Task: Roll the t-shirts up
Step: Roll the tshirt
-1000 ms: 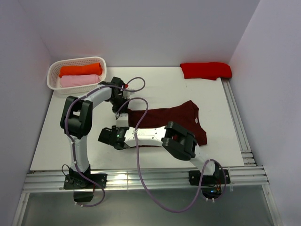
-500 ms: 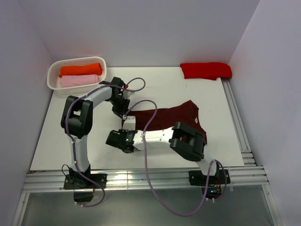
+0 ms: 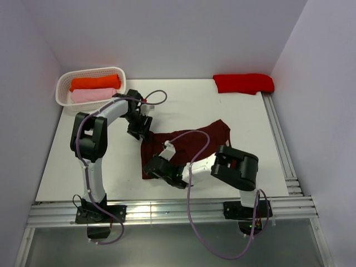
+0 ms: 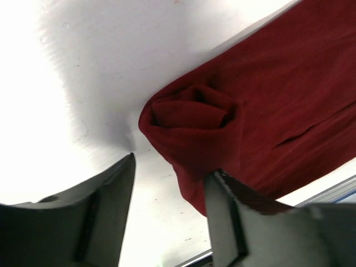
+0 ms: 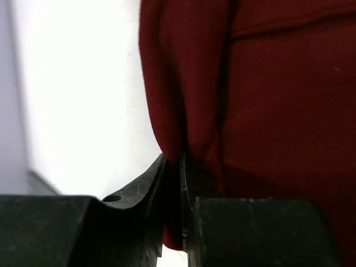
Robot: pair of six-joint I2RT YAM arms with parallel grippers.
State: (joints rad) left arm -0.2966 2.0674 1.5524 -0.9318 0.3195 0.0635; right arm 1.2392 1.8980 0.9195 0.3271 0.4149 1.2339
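Top: maroon shirt (image 3: 194,142) lies mid-counter (image 3: 83,161), left end bunched. My left claw (image 3: 139,127) sits at the shirt's far-left corner, and my right claw (image 3: 151,167) at its near-left edge.
Left wrist: jaws apart, nothing clamped. The rolled end (image 4: 192,114) lies just ahead of them, cloth right beside one finger.
Right wrist: jaws pinched together on a shirt fold (image 5: 167,100).

Left claw (image 4: 172,167) spread apart, right claw (image 5: 173,161) pinched nearly together.
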